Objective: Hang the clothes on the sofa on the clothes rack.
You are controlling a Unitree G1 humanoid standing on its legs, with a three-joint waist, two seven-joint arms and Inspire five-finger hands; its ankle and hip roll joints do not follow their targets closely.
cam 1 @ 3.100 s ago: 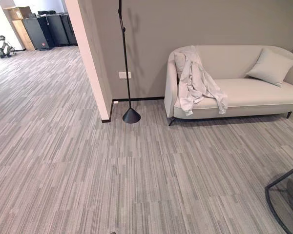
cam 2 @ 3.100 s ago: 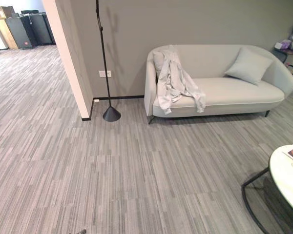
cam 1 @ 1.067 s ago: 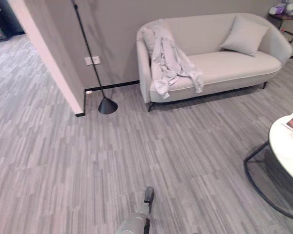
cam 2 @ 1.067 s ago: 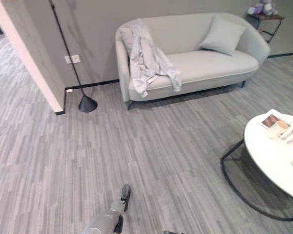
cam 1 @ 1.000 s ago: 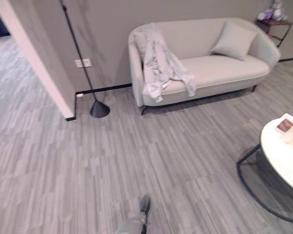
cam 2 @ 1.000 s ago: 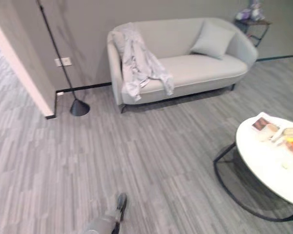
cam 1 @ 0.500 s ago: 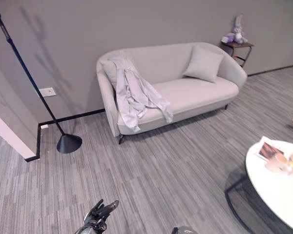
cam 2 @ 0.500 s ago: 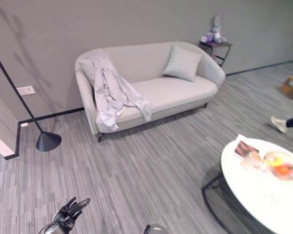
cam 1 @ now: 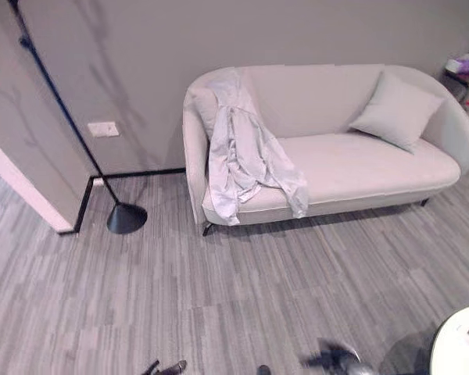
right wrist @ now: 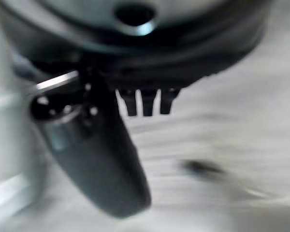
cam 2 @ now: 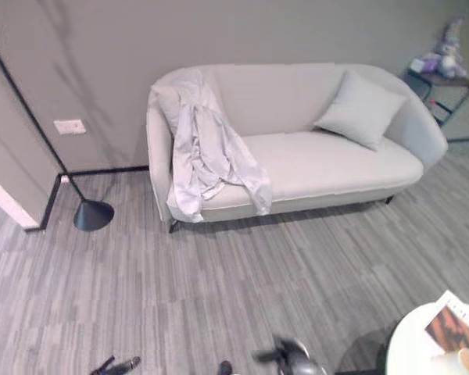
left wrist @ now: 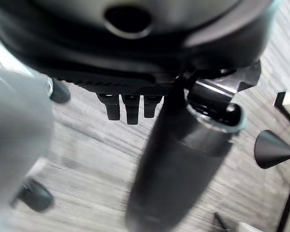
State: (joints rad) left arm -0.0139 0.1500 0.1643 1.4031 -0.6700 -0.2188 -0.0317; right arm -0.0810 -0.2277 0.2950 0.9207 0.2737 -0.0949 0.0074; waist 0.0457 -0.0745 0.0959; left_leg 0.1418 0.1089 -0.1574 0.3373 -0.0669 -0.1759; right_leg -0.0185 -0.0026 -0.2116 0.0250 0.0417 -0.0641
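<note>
Left eye view: pale garment (cam 1: 246, 156) draped over sofa (cam 1: 359, 160) back and seat at armrest end nearest clothes rack (cam 1: 102, 183); cushion (cam 1: 395, 109) at far end; no legible writing; left hand (left wrist: 174, 159), right hand (right wrist: 94, 159) fingers straight, empty.

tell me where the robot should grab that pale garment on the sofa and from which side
Probably at the bunched top of the light grey shirt, where it drapes over the backrest of the sofa near the sofa's left arm. Coming from the front and lifting upward should suit it: the cloth there sits highest, while the sleeves trail down over the seat edge.
</note>
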